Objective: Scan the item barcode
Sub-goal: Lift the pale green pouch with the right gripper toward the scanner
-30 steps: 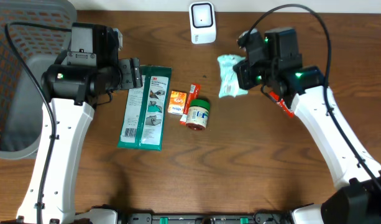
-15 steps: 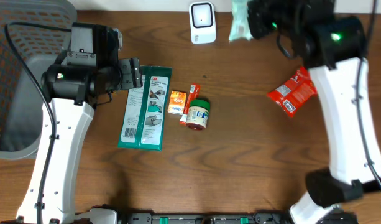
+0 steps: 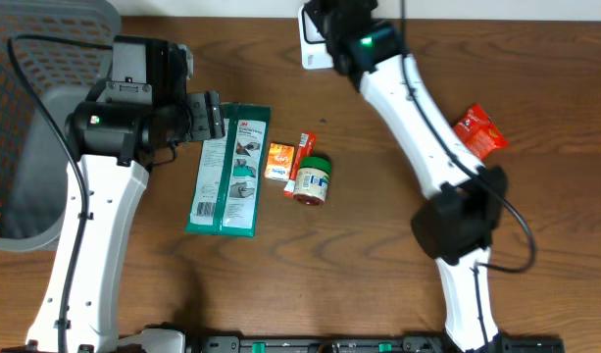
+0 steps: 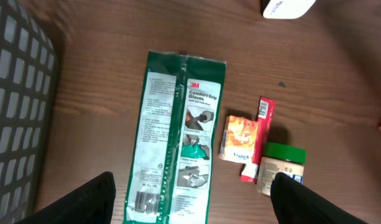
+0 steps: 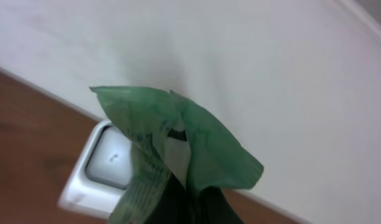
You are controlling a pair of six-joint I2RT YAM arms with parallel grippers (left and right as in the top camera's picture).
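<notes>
Our right fingers [image 5: 202, 208] clamp the pale-green crinkled plastic packet [image 5: 168, 134] at its lower end. It looks light, floppy and slippery. Our left fingers [image 4: 84, 199] stand apart.

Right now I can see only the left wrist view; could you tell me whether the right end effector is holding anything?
Observer: Yes, the right end effector is shut on a green packet.
Operator: Thank you. Where is it relative to the scanner?
Observer: In the right wrist view the packet is held up right by the scanner. I cannot tell whether they touch.
Operator: Is the barcode facing it?
Observer: No view shows a barcode on the packet, only crumpled green film.
</notes>
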